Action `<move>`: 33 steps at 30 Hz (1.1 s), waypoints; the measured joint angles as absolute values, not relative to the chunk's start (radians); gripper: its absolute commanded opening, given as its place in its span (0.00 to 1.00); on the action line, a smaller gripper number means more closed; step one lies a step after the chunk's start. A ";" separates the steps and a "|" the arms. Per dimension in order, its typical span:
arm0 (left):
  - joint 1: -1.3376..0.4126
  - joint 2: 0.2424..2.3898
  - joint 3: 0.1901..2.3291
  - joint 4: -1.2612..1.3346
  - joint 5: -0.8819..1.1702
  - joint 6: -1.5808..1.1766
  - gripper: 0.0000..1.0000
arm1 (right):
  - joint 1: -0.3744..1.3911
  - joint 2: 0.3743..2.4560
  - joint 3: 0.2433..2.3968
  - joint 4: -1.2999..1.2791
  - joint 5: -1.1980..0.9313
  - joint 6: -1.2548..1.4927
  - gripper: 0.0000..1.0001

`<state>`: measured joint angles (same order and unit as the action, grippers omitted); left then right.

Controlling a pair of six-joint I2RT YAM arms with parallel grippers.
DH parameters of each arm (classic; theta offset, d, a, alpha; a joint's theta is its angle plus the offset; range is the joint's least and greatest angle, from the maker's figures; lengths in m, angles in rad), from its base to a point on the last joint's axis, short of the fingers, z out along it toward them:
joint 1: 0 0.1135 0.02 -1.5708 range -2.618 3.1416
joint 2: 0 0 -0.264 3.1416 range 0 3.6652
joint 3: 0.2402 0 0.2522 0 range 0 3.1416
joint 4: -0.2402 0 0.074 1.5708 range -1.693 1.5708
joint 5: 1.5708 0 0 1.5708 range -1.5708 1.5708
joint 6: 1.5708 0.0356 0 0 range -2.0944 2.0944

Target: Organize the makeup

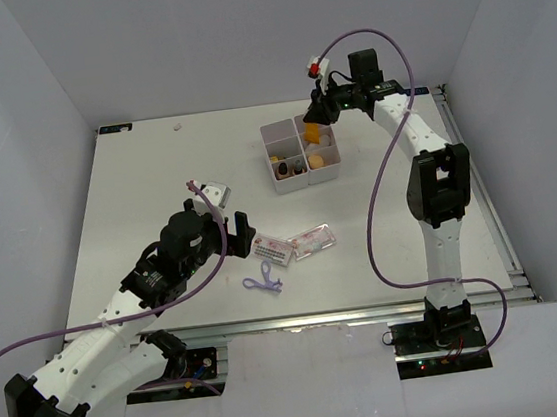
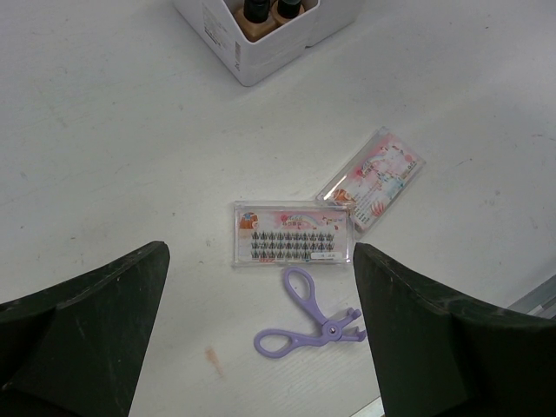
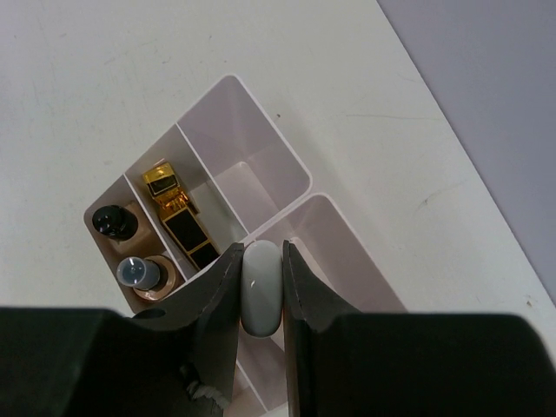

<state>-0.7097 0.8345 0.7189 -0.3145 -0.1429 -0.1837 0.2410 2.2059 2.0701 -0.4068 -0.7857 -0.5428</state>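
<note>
While the white oval piece [image 3: 261,291] sits clamped between the two fingers of the right gripper [image 3: 261,256], its long axis runs in line with those fingers and points down at the white six-compartment box [image 3: 261,139] directly beneath. The piece hangs over the box's inner walls, about where an empty compartment meets the one passing under the fingers. Which of the two it would drop into cannot be told from the wrist view. Beside them, one compartment holds a gold lipstick [image 3: 178,217] and another holds two round-capped bottles [image 3: 143,274]. The coming release appears to turn on getting the piece clear of the divider, and only the right arm is placed for it. Well apart, toward the table's near edge, the left gripper [image 2: 261,287] hovers with fingers spread wide over two clear lash packets [image 2: 292,234] lying close together. A purple tool [image 2: 306,320] lies just beside them, and none of the three is boxed yet.
</note>
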 measured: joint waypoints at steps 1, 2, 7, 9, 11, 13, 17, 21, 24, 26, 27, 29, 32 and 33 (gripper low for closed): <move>-0.710 0.834 0.719 -0.315 -0.143 -0.184 0.98 | 0.246 2.206 2.069 -0.413 -0.781 -0.564 0.11; -0.710 0.835 0.719 -0.315 -0.143 -0.184 0.98 | 0.252 2.206 2.067 -0.417 -0.776 -0.590 0.11; -0.710 0.835 0.718 -0.314 -0.143 -0.184 0.98 | 0.281 2.206 2.044 -0.430 -0.762 -0.700 0.11; -0.710 0.835 0.717 -0.314 -0.143 -0.184 0.98 | 0.293 2.203 2.032 -0.436 -0.758 -0.745 0.11; -0.710 0.839 0.717 -0.314 -0.143 -0.184 0.98 | 0.296 2.195 2.017 -0.443 -0.755 -0.788 0.12; -0.710 0.843 0.716 -0.314 -0.143 -0.184 0.98 | 0.296 2.192 2.013 -0.449 -0.756 -0.818 0.18; -0.710 0.846 0.715 -0.314 -0.143 -0.184 0.98 | 0.297 2.192 2.004 -0.450 -0.751 -0.826 0.26; -0.710 0.846 0.715 -0.314 -0.143 -0.184 0.98 | 0.298 2.187 1.967 -0.422 -0.737 -0.790 0.38; -0.710 0.846 0.715 -0.314 -0.142 -0.184 0.98 | 0.297 2.181 1.929 -0.381 -0.708 -0.748 0.50; -0.710 0.847 0.715 -0.314 -0.140 -0.184 0.98 | 0.296 2.181 1.910 -0.360 -0.688 -0.715 0.56; -0.710 0.849 0.715 -0.313 -0.137 -0.184 0.98 | 0.295 2.181 1.904 -0.354 -0.681 -0.695 0.59; -0.710 0.854 0.715 -0.313 -0.130 -0.184 0.98 | 0.291 2.180 1.901 -0.339 -0.670 -0.661 0.61; -0.709 0.871 0.715 -0.309 -0.111 -0.185 0.98 | 0.281 2.157 1.893 -0.331 -0.656 -0.608 0.63; -0.709 0.878 0.715 -0.308 -0.104 -0.185 0.98 | 0.277 2.141 1.885 -0.328 -0.654 -0.591 0.64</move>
<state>-0.7091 0.8777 0.7151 -0.3078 -0.1035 -0.1850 0.2765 2.1411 1.8850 -0.3282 -0.6539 -0.5913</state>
